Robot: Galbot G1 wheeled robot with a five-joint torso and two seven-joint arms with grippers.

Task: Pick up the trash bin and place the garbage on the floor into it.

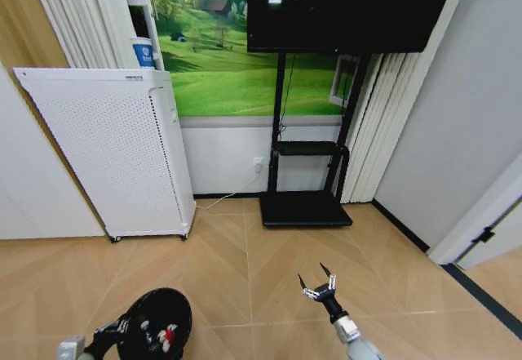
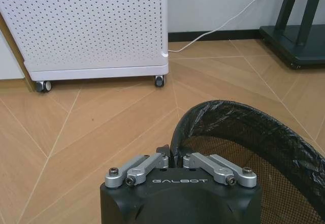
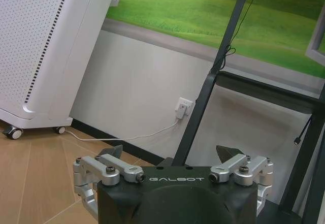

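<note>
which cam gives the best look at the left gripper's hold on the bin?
Left wrist view: the left gripper is shut on the trash bin rim, bag liner pinched. Head view shows the same hold small at the frame's bottom. Right wrist view looks at the wall.

The left gripper [image 2: 173, 159] sat low at the robot's left side, its fingers pinched together on the near rim of the trash bin [image 2: 238, 132], the wrist slanting down toward it. The right arm reached forward and slightly upward on the robot's right, and the right gripper [image 1: 318, 279] hung in the air with its fingers [image 3: 223, 153] spread wide, gripping nothing.
</note>
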